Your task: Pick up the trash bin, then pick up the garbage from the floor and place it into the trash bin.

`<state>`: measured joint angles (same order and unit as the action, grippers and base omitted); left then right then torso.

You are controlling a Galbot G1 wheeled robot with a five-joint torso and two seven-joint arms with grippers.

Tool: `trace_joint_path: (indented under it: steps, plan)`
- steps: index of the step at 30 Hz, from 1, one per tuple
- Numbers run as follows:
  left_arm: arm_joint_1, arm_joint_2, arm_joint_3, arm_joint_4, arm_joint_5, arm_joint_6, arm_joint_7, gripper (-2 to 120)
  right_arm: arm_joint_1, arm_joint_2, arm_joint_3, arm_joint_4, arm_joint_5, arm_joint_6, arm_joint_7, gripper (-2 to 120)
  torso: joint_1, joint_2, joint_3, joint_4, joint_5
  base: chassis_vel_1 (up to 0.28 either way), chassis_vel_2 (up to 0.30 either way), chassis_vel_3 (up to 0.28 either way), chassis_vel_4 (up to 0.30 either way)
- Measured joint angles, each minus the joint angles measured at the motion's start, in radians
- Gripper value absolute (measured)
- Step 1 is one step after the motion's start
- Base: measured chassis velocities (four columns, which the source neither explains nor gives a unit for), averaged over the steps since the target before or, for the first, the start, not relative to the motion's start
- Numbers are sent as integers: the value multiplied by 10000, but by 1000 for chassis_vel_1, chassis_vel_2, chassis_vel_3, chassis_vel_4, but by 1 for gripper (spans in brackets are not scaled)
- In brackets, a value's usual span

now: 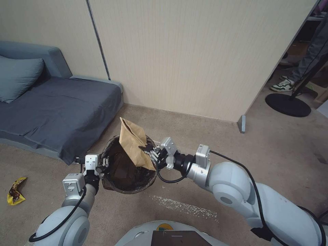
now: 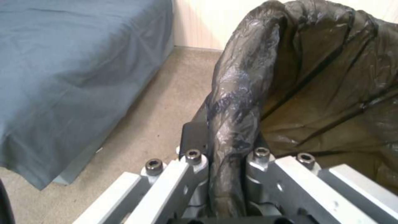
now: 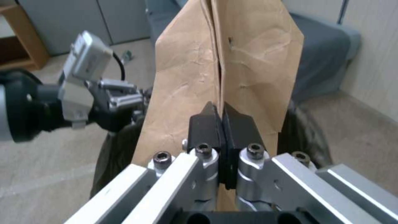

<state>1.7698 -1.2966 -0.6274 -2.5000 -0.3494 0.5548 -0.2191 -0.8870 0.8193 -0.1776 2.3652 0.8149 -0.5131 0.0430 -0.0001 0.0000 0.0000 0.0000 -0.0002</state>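
Brown paper, creased and unprinted, stands upright over the trash bin point(image 1: 127, 171) — the paper bag point(image 1: 136, 145) is pinched between the pressed-together black fingers point(image 3: 204, 126) of the right gripper point(image 1: 149, 150), its lower end down inside the bin's mouth. No writing can be read on the bag. The left gripper point(image 1: 104, 163) clamps the bin's near-left rim, its fingers point(image 2: 195, 137) squeezed on the dark liner folded over the edge. The bin sits between the two grippers, above the beige carpet floor point(image 1: 273, 150), just in front of the grey sofa point(image 1: 51, 109). A yellow snack wrapper point(image 1: 15, 191) lies on the carpet well to the left — its print is too small to read. A pale tape strip point(image 1: 184, 206) runs just below the bin.
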Motion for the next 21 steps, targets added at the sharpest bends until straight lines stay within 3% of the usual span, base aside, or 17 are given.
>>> trace_joint_path:
  steps: [10, 16, 21]
  plan:
    - [-69, -28, 36, 0, -14, 12, 10, 5, 474, 161, -957, -551, -322, -292, 269, -1, 0, 0, 0, 0, 1, 0, 0, 0, 0]
    - [-69, -14, -16, 0, -46, 15, 15, 5, 679, 273, -1216, -771, -370, -461, 571, 25, 0, 0, 0, 0, 1, 0, 0, 0, 0]
    - [-65, -11, -29, 0, -72, 19, 18, 5, 758, 373, -1379, -882, -371, -498, 793, 38, 0, 0, 0, 0, 1, 0, 0, 0, 0]
